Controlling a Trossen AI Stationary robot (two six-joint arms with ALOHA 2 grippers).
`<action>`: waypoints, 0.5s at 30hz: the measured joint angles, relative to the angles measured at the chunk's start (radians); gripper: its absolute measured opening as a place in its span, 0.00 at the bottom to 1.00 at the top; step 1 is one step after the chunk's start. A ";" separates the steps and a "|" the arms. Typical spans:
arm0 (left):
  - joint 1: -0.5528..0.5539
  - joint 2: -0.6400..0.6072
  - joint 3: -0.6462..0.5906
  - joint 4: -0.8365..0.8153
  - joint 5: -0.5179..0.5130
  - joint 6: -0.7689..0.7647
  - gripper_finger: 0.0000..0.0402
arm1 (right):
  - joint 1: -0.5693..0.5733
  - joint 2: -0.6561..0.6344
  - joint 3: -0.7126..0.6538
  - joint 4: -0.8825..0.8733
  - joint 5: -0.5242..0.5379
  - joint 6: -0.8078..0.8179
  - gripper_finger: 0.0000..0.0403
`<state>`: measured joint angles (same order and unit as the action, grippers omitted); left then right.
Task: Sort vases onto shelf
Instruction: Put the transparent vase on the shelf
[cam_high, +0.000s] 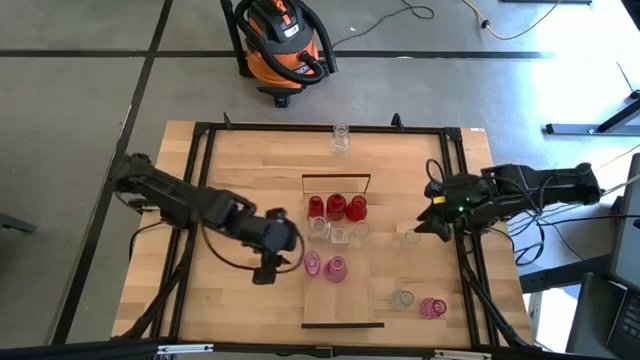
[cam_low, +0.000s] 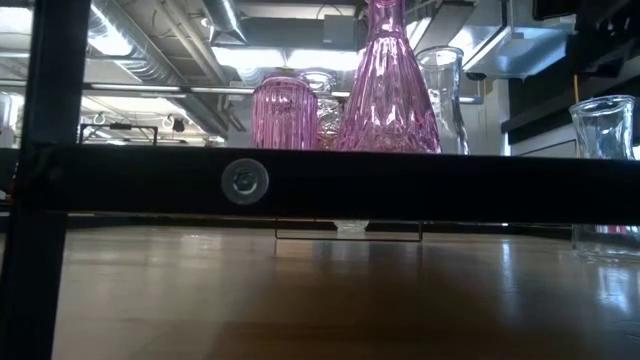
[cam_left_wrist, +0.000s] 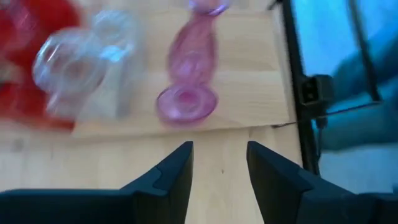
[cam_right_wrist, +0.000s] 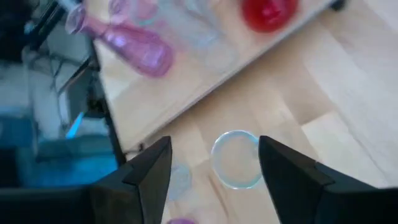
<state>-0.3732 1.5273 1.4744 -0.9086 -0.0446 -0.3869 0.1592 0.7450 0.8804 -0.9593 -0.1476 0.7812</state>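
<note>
The shelf (cam_high: 345, 300) lies mid-table as a pale plank. On it stand three red vases (cam_high: 336, 208), three clear ones (cam_high: 340, 236) and two pink ones (cam_high: 335, 268). A clear vase (cam_high: 411, 238) stands on the table right of the shelf. My left gripper (cam_high: 266, 272) hovers open and empty just left of the shelf, facing a pink vase (cam_left_wrist: 189, 81). My right gripper (cam_high: 432, 226) is open above the clear vase (cam_right_wrist: 237, 159), which shows between its fingers, apart from them. The low view shows no gripper.
Loose on the table stand a clear vase (cam_high: 341, 138) at the far edge, and a clear one (cam_high: 402, 299) and a pink one (cam_high: 432, 307) near the front right. A black frame (cam_high: 190, 230) rims the table. Bare wood lies left of the shelf.
</note>
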 joint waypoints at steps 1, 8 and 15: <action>-0.013 -0.026 -0.039 0.014 -0.024 -0.051 0.36 | 0.022 -0.005 0.000 -0.004 0.040 0.045 0.55; -0.088 -0.258 -0.385 0.330 -0.142 -0.329 0.36 | 0.217 -0.011 0.000 0.104 0.101 0.167 0.55; -0.120 -0.413 -0.647 0.515 -0.173 -0.480 0.36 | 0.490 0.090 0.000 0.204 0.167 0.338 0.55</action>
<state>-0.4935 1.1148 0.8270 -0.3936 -0.2181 -0.8673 0.6492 0.8349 0.8806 -0.7551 0.0191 1.1196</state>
